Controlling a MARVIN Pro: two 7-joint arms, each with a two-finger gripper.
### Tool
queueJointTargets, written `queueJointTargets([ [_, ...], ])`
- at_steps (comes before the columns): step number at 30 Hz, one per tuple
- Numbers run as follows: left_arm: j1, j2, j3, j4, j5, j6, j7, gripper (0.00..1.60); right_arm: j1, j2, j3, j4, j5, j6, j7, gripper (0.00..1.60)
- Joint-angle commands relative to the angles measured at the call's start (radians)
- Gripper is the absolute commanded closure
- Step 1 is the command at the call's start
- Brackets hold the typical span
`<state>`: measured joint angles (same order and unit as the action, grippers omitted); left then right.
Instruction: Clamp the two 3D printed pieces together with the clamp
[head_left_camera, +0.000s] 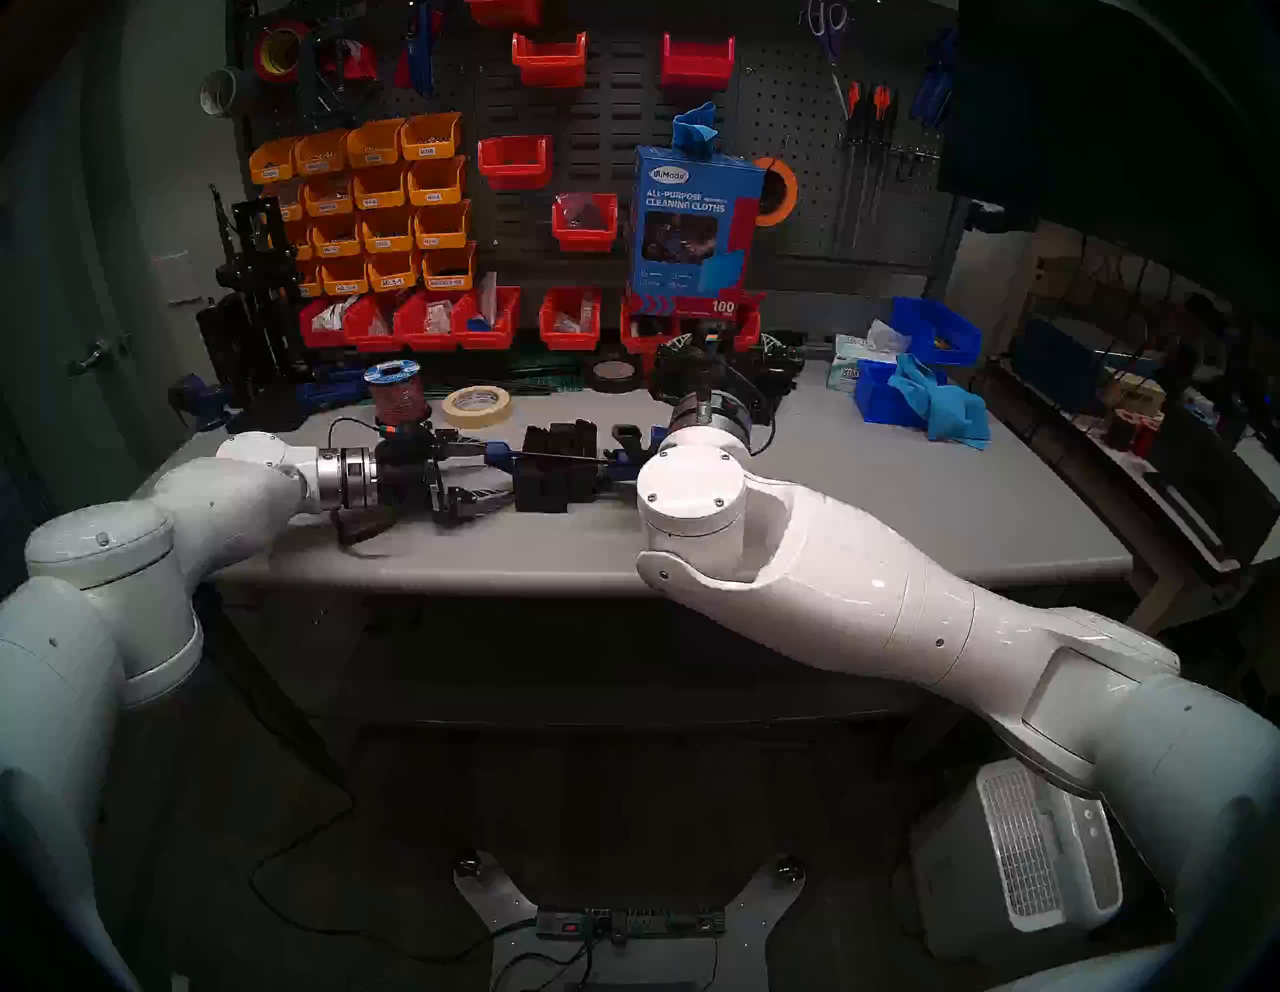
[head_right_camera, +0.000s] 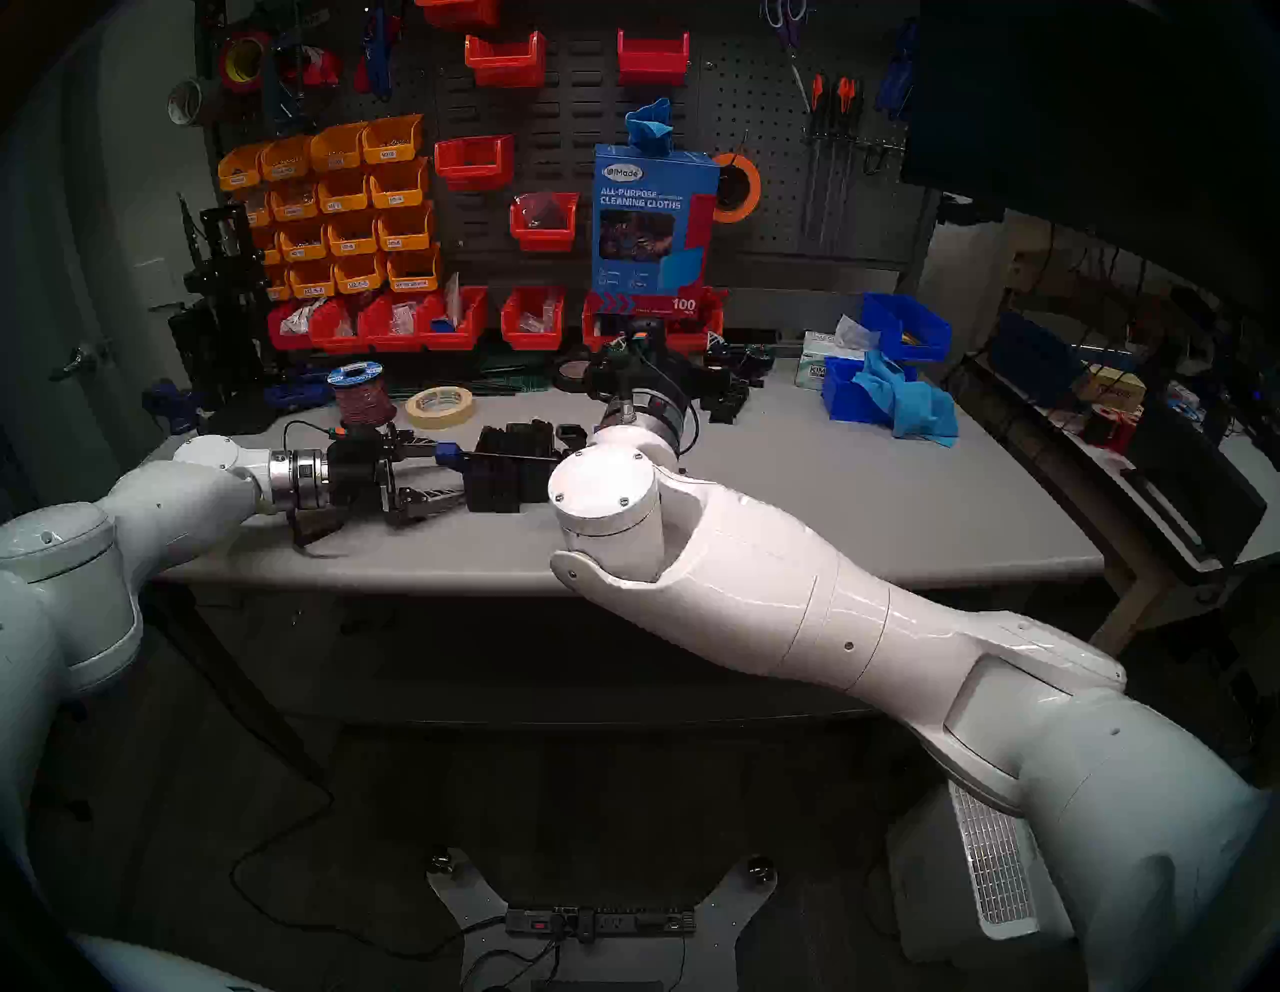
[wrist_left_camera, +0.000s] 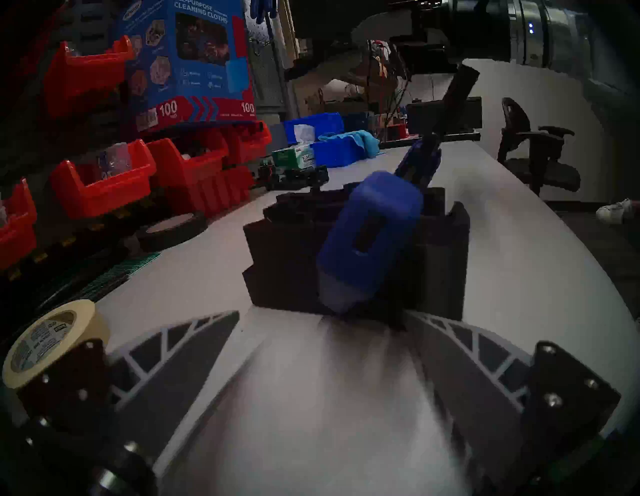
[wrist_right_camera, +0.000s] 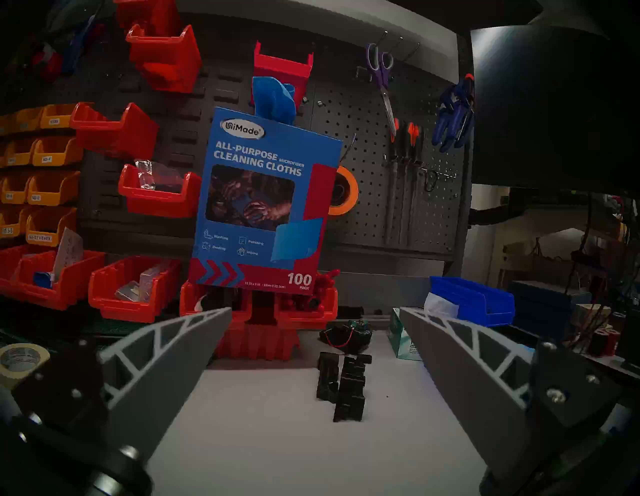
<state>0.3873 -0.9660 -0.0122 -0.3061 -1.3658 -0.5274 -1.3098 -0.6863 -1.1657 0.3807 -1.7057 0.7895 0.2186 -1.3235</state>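
The two 3D printed pieces (head_left_camera: 557, 478) stand side by side as one matte black block in the middle of the grey table (head_left_camera: 866, 499). The clamp (head_left_camera: 497, 454) lies over them, its thin black bar running across their tops. Its blue end jaw (wrist_left_camera: 370, 239) sits against their left side. Its blue handle is at the right, partly hidden by my right arm (head_left_camera: 699, 443). My left gripper (head_left_camera: 495, 474) is open just left of the blue end jaw, holding nothing; the wrist view shows the same gripper (wrist_left_camera: 322, 315). My right gripper (wrist_right_camera: 315, 310) is open and empty, aimed at the pegboard.
A masking tape roll (head_left_camera: 478, 405) and a red wire spool (head_left_camera: 395, 395) sit behind my left gripper. Small black parts (wrist_right_camera: 346, 384) lie ahead of my right gripper. Blue bins with a blue cloth (head_left_camera: 928, 402) are at the back right. Red bins (head_left_camera: 415, 322) line the back.
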Motion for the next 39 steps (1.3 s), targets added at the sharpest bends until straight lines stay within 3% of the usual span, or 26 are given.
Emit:
queueJointTargets([
  [1, -0.028, 0.001, -0.001, -0.008, 0.001, 0.004, -0.080, 0.00, 0.002, 0.002, 0.002, -0.015, -0.002, -0.003, -0.001, 0.00],
  [19, -0.079, 0.048, -0.026, -0.044, -0.007, 0.024, -0.123, 0.00, 0.014, 0.032, 0.014, -0.049, -0.002, -0.001, -0.006, 0.00],
  [36, -0.173, 0.139, -0.093, -0.110, -0.039, 0.039, -0.152, 0.00, 0.047, 0.114, 0.060, -0.129, -0.013, 0.011, -0.019, 0.00],
  [37, -0.175, 0.146, -0.100, -0.116, -0.041, 0.037, -0.121, 0.00, 0.048, 0.122, 0.063, -0.135, -0.014, 0.012, -0.021, 0.00],
  [39, -0.188, 0.163, -0.112, -0.119, -0.050, 0.040, -0.153, 0.00, 0.047, 0.138, 0.070, -0.150, -0.014, 0.015, -0.026, 0.00],
])
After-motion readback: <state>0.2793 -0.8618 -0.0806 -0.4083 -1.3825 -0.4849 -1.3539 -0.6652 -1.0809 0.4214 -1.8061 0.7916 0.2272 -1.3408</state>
